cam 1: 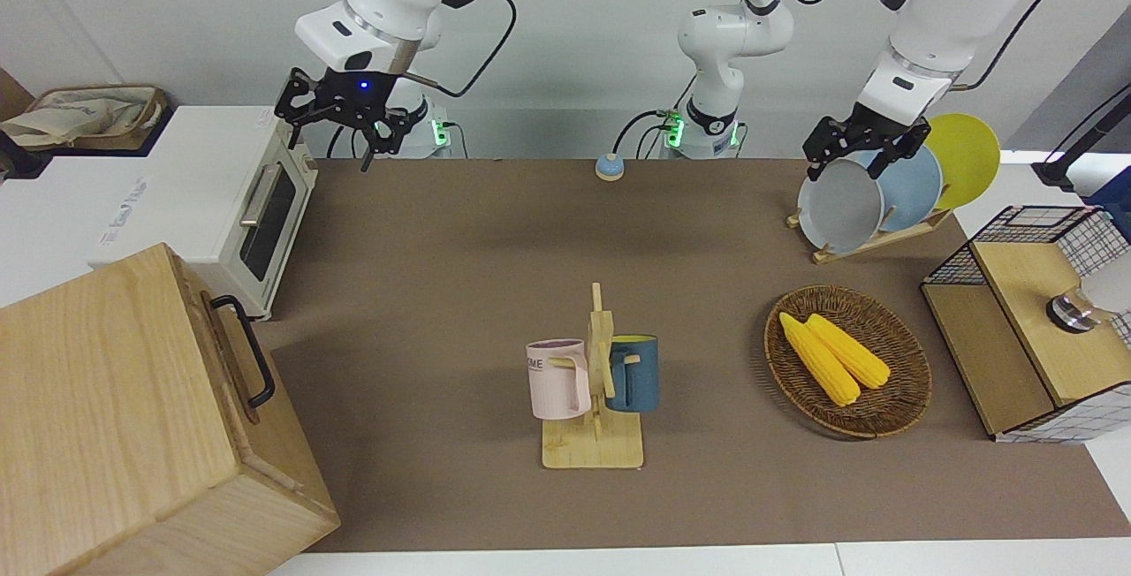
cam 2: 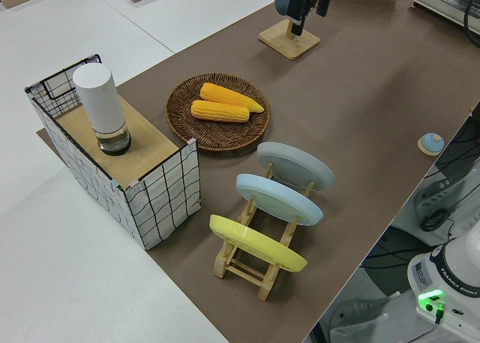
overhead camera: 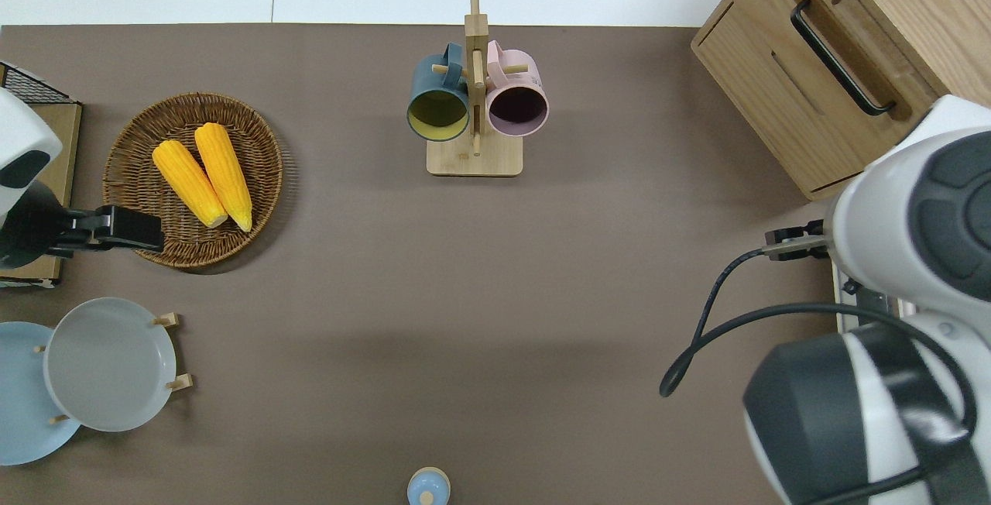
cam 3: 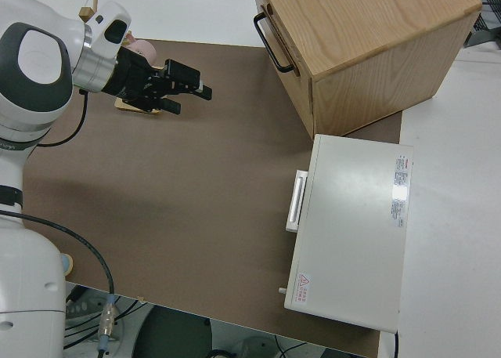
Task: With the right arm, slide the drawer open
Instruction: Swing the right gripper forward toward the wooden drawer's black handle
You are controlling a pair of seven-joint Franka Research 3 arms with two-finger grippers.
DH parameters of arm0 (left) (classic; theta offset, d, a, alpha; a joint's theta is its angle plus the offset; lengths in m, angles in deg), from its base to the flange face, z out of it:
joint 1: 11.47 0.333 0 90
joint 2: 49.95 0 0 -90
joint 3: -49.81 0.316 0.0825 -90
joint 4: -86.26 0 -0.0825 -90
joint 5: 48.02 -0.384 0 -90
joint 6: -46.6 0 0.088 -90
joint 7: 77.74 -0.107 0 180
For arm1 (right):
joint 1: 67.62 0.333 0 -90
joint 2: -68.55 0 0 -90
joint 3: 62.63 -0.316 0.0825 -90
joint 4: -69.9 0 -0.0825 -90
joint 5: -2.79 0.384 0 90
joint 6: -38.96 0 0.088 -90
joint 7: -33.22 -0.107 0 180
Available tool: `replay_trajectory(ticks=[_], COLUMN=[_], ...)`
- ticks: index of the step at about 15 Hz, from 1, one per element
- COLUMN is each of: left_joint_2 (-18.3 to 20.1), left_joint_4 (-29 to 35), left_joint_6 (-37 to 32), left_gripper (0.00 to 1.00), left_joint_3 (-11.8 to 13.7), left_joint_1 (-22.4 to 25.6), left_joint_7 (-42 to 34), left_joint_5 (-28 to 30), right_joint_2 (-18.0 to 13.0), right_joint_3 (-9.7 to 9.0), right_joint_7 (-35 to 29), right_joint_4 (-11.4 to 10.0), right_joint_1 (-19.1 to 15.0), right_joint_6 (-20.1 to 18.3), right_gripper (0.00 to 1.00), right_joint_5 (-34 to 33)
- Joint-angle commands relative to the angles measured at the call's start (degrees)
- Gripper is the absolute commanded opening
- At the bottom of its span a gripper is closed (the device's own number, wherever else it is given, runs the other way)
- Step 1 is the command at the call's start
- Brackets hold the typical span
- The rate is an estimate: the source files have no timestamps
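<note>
While the drawer (cam 1: 231, 355) sits flush in the wood box (cam 1: 115, 417), handle (cam 1: 246, 348) untouched at the right arm's end of the surface (cam 1: 459, 258), the right fingers (cam 1: 367, 150) hang spread and empty, well apart from it, just beside the oven (cam 1: 225, 205). Left arm parked.

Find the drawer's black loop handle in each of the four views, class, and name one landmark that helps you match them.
Front view: the black loop handle is at the picture's left edge, on the wooden box.
Overhead view: top right corner.
Left side view: not in it.
Right side view: top centre, on the box.
Shared landmark: the white toaster oven beside the box, nearer the robots.
</note>
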Motion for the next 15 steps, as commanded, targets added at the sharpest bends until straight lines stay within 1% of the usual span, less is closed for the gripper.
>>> replay_trajectory(ticks=[1, 2, 5, 7, 9, 12, 15], left_joint_2=[0.6, 0.6, 0.6, 0.6, 0.6, 0.6, 0.6], left_joint_4=[0.3, 0.3, 0.3, 0.3, 0.3, 0.3, 0.3], left_joint_6=[-0.7, -0.7, -0.6, -0.7, -0.7, -0.7, -0.6], left_gripper=[1.00, 1.00, 1.00, 1.00, 1.00, 1.00, 1.00], left_joint_3=[0.3, 0.3, 0.3, 0.3, 0.3, 0.3, 0.3], left_joint_1=[-0.3, -0.3, -0.3, -0.3, -0.3, -0.3, -0.3], left_joint_7=[-0.4, -0.4, -0.4, -0.4, -0.4, -0.4, -0.4], left_joint_5=[-0.7, -0.7, -0.7, -0.7, -0.7, -0.7, -0.7], right_joint_2=[4.0, 5.1, 8.2, 10.9, 11.8, 12.7, 14.5], right_joint_3=[-0.90, -0.90, -0.90, -0.90, -0.90, -0.90, -0.90], right_joint_7=[-5.1, -6.9, -10.6, -13.0, -13.6, -14.8, -17.6], right_joint_4=[0.1, 0.0, -0.5, -0.8, -1.8, -4.2, -4.7], right_joint_1=[4.7, 6.4, 9.4, 11.7, 11.8, 11.8, 11.9], right_joint_6=[-4.1, -5.5, -8.9, -11.4, -11.5, -11.6, -11.9], right_gripper=[0.981, 0.983, 0.983, 0.983, 0.981, 0.981, 0.981], right_joint_5=[-10.9, -13.5, -19.0, -23.8, -26.4, -31.4, -33.7])
